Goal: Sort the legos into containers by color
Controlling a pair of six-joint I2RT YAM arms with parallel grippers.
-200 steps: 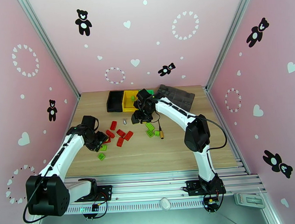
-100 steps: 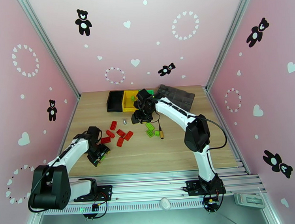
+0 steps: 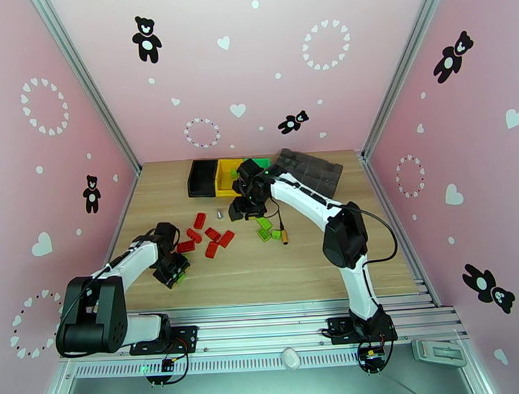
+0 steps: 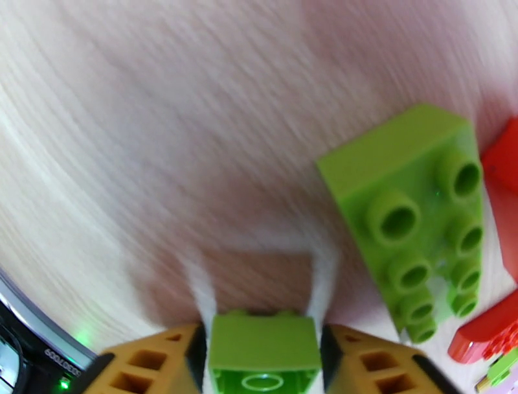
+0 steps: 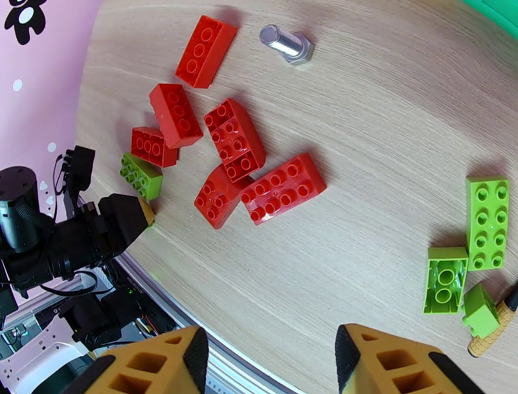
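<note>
In the left wrist view my left gripper (image 4: 262, 340) is shut on a small green lego (image 4: 262, 353), low over the wood. A longer green lego (image 4: 414, 214) lies just ahead to the right, beside a red one (image 4: 502, 168). From above, the left gripper (image 3: 171, 270) sits at the table's front left. My right gripper (image 5: 269, 340) is open with nothing between its fingers, hovering (image 3: 249, 207) in front of the containers. Several red legos (image 5: 234, 139) lie in a cluster, and green legos (image 5: 487, 223) lie right of it. The black (image 3: 203, 178) and yellow (image 3: 227, 176) containers stand at the back; the green container (image 3: 261, 161) is mostly hidden by the right arm.
A grey metal bolt (image 5: 286, 44) lies behind the red cluster. A small screwdriver (image 3: 284, 235) lies beside the green legos. A dark grey compartmented tray (image 3: 314, 169) stands at the back right. Open wood stretches across the front right of the table.
My left gripper came toward the table's front edge, dropped over a small green lego and closed on it. The right arm has barely shifted.
</note>
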